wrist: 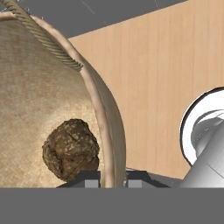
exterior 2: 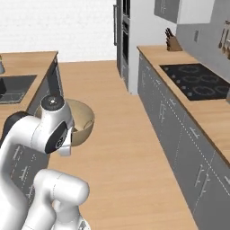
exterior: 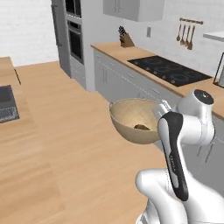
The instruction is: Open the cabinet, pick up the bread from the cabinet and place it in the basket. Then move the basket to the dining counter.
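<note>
Hand view puts the basket rim running up from between the two dark fingers, which stand nearly closed with the rim wall pinched between them, one tip inside the bowl and one outside. The bread lies inside the basket just beside the inner fingertip, a roundish brown lump with no clear long axis, resting on the woven lining near the rim. A rope-like handle arcs over the rim further from the fingers. Beyond the outer fingertip lies bare wooden floor.

From the left base view the basket hangs in the air over the floor, its mouth facing upward and tipped slightly away from the arm, with the bread dark at its bottom on the side toward the fingers. The grip point is hidden behind the arm's wrist there. The hob table lies past the basket on the far side, and the dining counter with its dark sink lies well apart on the opposite side.

The right base view shows the basket half hidden behind the arm's joint, raised beside the dining counter's grey base, near it but not touching.
</note>
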### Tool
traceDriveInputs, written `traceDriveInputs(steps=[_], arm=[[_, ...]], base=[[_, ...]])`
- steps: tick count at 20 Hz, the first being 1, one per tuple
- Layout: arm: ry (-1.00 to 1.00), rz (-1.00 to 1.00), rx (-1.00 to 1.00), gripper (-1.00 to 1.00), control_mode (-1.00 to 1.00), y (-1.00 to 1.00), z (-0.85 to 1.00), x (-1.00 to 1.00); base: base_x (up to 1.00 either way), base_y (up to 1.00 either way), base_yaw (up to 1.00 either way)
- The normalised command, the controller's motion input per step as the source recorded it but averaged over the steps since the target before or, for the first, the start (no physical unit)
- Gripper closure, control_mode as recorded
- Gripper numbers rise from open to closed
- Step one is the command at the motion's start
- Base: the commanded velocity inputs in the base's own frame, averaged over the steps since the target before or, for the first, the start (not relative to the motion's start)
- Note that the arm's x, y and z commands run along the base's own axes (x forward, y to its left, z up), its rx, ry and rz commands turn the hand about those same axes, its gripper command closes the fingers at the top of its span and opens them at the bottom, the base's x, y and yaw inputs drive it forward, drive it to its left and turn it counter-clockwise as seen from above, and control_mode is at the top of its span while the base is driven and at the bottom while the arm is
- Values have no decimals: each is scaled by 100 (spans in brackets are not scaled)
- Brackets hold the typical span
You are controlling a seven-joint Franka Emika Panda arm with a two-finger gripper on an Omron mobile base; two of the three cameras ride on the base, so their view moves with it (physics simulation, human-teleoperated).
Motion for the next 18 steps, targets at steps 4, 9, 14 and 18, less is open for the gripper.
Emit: traceDriveInputs(steps=[4, 9, 14, 18], arm=[[0, 0, 0, 100, 100, 0, 0, 0], [0, 0, 0, 100, 100, 0, 0, 0], [0, 0, 0, 100, 100, 0, 0, 0], [0, 0, 0, 100, 100, 0, 0, 0]], base=[[-77, 0, 26], [-66, 0, 36], [-49, 1, 49], [-13, 60, 25]])
